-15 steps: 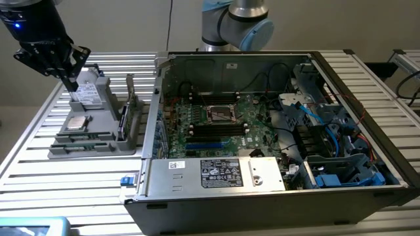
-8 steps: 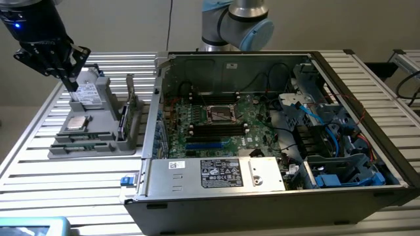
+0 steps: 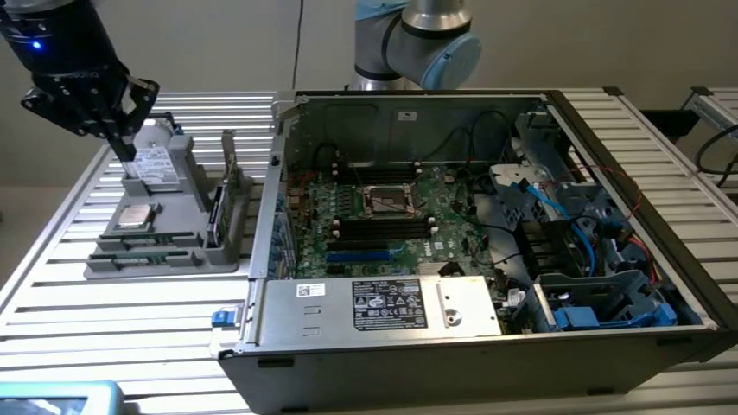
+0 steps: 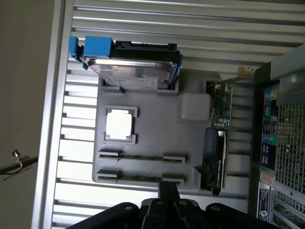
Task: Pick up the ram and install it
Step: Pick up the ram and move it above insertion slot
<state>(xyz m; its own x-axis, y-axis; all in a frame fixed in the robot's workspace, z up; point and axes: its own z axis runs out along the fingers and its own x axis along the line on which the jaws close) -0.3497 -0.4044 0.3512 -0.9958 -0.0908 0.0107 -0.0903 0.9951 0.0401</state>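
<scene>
Two ram sticks (image 3: 145,240) stand on edge in the front grooves of a grey holder tray (image 3: 173,259) at the exterior view's left. In the wrist view, the thin green ram edges (image 4: 140,156) lie between grey clips, with the second stick (image 4: 140,178) beside the first. My gripper (image 3: 123,152) hangs above the tray's near end, by the ram sticks, shut and holding nothing. In the wrist view, its dark fingers (image 4: 167,187) sit together just past the nearer ram stick. The motherboard (image 3: 381,216) lies in the open computer case, with black memory slots (image 3: 381,227) beside the processor socket.
The tray also holds a hard drive (image 4: 131,64) with blue brackets, a square silver processor (image 4: 118,125) and a graphics card (image 4: 215,157) standing on edge. The case wall (image 3: 275,190) rises right beside the tray. Cables and a drive cage (image 3: 576,259) crowd the case's right side.
</scene>
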